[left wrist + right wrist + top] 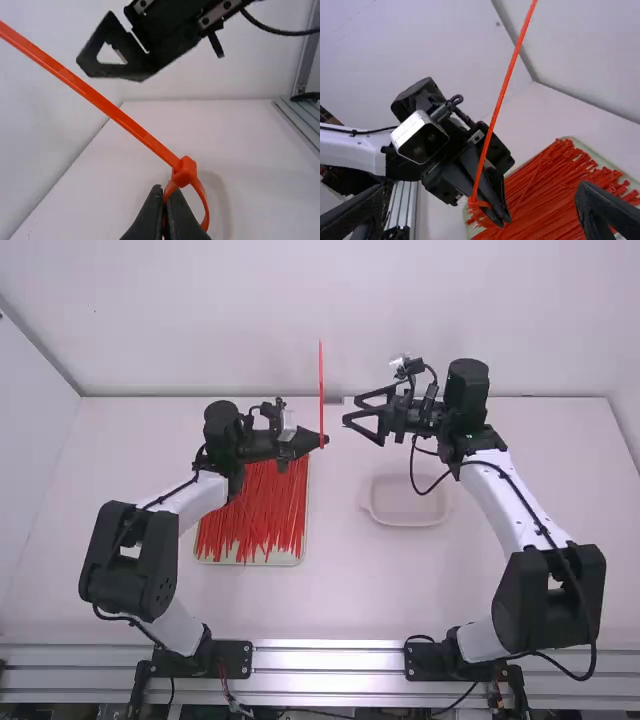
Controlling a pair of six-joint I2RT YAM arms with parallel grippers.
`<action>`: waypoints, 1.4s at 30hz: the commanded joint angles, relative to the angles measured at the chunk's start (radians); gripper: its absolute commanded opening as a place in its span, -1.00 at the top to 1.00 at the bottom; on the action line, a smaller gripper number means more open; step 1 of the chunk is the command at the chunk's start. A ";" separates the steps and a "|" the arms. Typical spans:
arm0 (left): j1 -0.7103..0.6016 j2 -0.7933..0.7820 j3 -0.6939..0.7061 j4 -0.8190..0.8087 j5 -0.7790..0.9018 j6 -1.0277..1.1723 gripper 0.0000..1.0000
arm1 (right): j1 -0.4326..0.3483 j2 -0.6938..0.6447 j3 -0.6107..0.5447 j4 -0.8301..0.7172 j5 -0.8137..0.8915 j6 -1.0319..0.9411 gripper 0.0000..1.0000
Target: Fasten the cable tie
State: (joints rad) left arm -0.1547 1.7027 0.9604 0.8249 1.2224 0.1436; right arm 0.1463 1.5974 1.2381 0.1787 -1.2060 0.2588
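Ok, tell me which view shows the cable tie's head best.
Left wrist view: the cable tie's head sits close up at the left gripper, strap threaded through. High view: a thin upright strap. Right wrist view: strap and small loop.

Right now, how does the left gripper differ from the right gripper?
The left gripper is shut; the right gripper is open wide. The left gripper pinches the looped cable tie; the right gripper holds nothing. Both are black, tips facing each other.
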 commanded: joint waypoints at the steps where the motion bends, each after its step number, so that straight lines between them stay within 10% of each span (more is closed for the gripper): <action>1: -0.003 0.005 0.037 0.003 0.027 -0.025 0.96 | 0.017 -0.021 0.024 -0.002 0.034 -0.025 -0.97; 19: -0.041 0.005 0.066 0.093 0.022 -0.096 0.96 | 0.122 -0.021 0.024 -0.003 0.115 -0.009 -0.69; 27: -0.062 0.005 0.069 0.093 0.015 -0.100 0.96 | 0.142 -0.021 0.024 -0.003 0.116 -0.017 -0.19; 32: -0.060 0.005 0.069 0.092 0.018 -0.102 0.95 | 0.140 -0.021 0.024 -0.004 0.106 -0.016 1.00; 39: -0.062 0.005 0.069 0.096 0.014 -0.127 0.91 | 0.135 -0.021 0.024 -0.007 0.107 -0.002 1.00; 40: -0.059 0.005 0.069 0.102 0.014 -0.144 0.82 | 0.135 -0.021 0.024 -0.007 0.107 -0.002 1.00; 41: -0.055 0.005 0.069 0.109 0.014 -0.160 -0.94 | 0.135 -0.021 0.024 -0.007 0.107 -0.002 1.00; 42: -0.053 0.005 0.069 0.114 0.014 -0.182 -0.99 | 0.134 -0.021 0.024 -0.006 0.108 -0.002 1.00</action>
State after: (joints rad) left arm -0.2131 1.7027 1.0023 0.9291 1.2179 0.0120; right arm 0.2871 1.5974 1.2385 0.1680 -1.1049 0.2588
